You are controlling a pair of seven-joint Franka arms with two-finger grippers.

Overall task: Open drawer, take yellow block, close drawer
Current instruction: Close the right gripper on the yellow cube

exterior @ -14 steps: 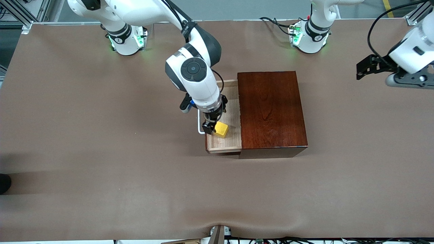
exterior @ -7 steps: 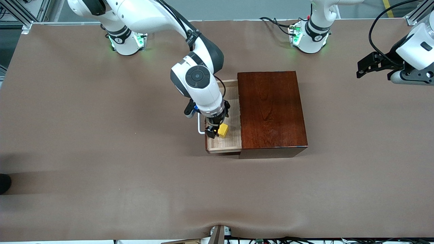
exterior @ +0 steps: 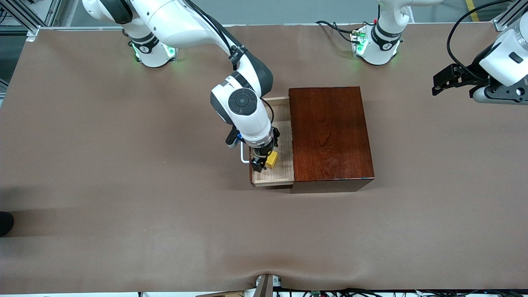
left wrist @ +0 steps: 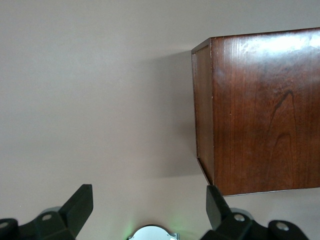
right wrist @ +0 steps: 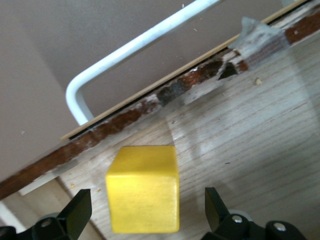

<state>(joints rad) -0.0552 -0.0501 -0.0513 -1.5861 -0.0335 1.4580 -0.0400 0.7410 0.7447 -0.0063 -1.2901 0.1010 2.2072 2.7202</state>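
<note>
With the drawer (exterior: pixel 272 175) pulled out, the right gripper (exterior: pixel 261 161) hangs wide open astride the yellow block (right wrist: pixel 144 188), holding nothing; next, close on it; the left gripper (left wrist: pixel 145 212) waits open and empty beside the box (exterior: pixel 330 132).

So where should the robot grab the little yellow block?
Probably from straight above, pinching two opposite flat sides of the yellow block. It sits flat in the open drawer, and the right gripper already hangs open over it, a finger each side. The left arm waits.
</note>
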